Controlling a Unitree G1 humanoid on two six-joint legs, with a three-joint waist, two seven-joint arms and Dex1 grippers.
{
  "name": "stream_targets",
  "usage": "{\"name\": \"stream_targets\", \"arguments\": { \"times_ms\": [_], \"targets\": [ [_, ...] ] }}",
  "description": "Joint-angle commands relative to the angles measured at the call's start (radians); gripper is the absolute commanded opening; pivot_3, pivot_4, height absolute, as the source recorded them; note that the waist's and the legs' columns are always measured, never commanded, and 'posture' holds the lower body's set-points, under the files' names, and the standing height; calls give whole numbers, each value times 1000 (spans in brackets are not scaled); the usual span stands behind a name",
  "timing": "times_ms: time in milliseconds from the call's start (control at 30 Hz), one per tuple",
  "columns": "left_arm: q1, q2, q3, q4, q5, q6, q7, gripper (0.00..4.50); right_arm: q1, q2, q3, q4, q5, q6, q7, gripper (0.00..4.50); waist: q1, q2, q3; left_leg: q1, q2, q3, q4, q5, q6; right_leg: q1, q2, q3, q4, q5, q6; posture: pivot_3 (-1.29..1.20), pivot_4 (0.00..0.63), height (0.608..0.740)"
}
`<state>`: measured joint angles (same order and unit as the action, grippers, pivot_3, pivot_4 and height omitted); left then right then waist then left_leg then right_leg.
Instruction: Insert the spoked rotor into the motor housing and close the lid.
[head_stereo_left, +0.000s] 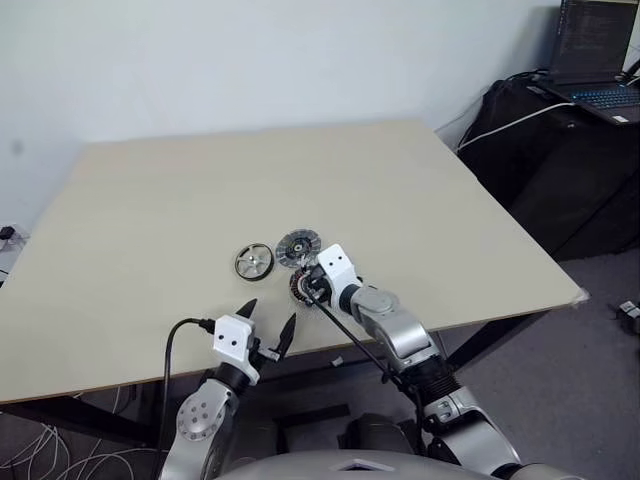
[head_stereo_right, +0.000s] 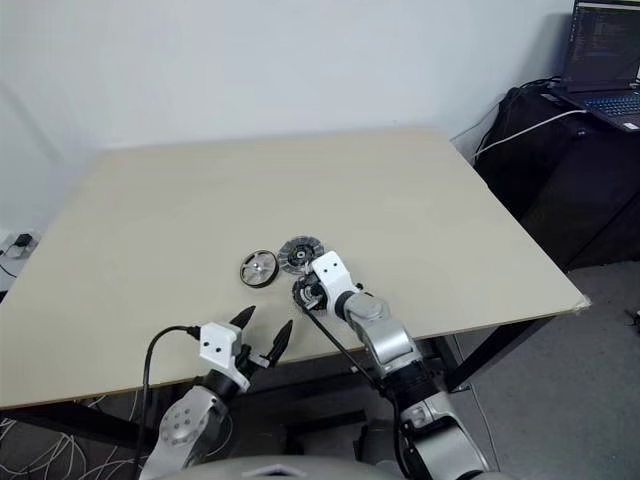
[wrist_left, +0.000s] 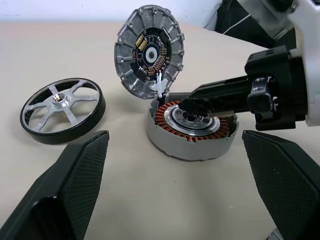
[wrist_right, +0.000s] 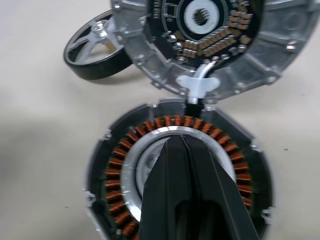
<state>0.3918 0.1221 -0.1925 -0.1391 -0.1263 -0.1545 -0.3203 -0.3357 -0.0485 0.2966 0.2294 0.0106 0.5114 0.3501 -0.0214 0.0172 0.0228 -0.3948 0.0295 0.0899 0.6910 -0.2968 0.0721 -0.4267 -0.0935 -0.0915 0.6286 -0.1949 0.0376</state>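
Note:
The spoked rotor (head_stereo_left: 254, 261), a silver wheel with a dark rim, lies flat on the table to the left of the other parts. The motor housing (wrist_left: 192, 130) shows its ring of copper windings. Its grey ribbed lid (wrist_left: 149, 52) stands tilted up behind it, joined at a white hinge piece. My right gripper (wrist_right: 172, 145) is shut, with its tips over the housing's silvery centre; I cannot tell whether they touch it. My left gripper (head_stereo_left: 270, 315) hangs open near the table's front edge, short of the housing, with nothing between its fingers.
The parts sit near the front middle of a wide beige table (head_stereo_left: 150, 200). A dark stand with an open laptop (head_stereo_left: 600, 60) is at the far right, beyond the table. Cables lie on the floor at the lower left.

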Motion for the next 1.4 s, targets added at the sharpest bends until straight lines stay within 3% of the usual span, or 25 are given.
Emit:
{"name": "stream_targets", "arguments": {
  "times_ms": [33,633,1033,1400],
  "targets": [
    [12,9,8,-70,-10,-1,-4,4500,-9,-5,-19,-20,1,-16,2,18,0,0,0,0,0,0,0,0,0,0,0,0,0,0,0,0,0,740],
    [151,22,-60,-286,23,66,41,4500,34,-31,-31,-83,7,3,1,18,0,0,0,0,0,0,0,0,0,0,0,0,0,0,0,0,0,740],
    [167,36,-53,-260,8,33,33,4500,25,-6,-9,-127,8,0,10,18,0,0,0,0,0,0,0,0,0,0,0,0,0,0,0,0,0,740],
    [148,44,-12,-213,-20,8,9,4500,28,-10,-10,-32,-5,4,14,18,0,0,0,0,0,0,0,0,0,0,0,0,0,0,0,0,0,740]
  ]
}}
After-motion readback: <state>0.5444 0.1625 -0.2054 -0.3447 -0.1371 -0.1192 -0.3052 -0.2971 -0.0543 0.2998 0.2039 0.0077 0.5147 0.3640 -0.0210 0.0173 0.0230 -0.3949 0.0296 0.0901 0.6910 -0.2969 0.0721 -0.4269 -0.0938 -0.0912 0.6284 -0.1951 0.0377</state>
